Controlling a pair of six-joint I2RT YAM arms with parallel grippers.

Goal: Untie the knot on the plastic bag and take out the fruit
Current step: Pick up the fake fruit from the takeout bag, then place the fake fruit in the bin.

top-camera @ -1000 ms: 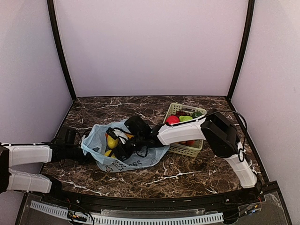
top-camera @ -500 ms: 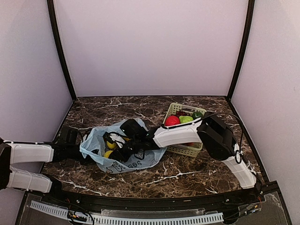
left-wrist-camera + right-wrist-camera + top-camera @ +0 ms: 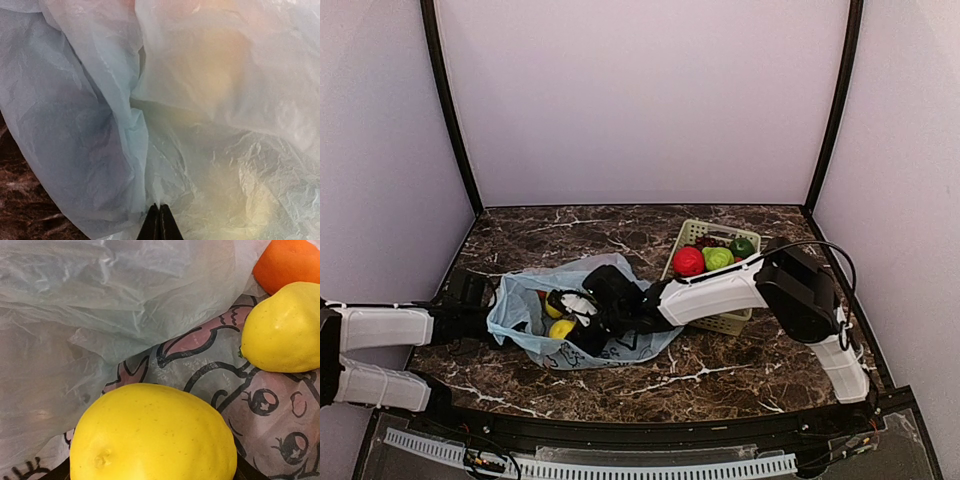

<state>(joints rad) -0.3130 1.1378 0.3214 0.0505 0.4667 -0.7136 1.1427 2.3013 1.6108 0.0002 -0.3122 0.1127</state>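
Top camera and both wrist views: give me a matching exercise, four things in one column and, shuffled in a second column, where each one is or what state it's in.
Things
1. left fingers
2. right fingers
3. orange
4. basket

Places or states
A. holds a red fruit, right of the plastic bag in the top view
B. inside the bag, top right corner of the right wrist view
C. shut on the bag's thin film
D. inside the bag, either side of a yellow fruit

Pairs: 1-C, 2-D, 3-B, 4-A

left end effector [image 3: 159,225] closed; right end effector [image 3: 572,318] parted
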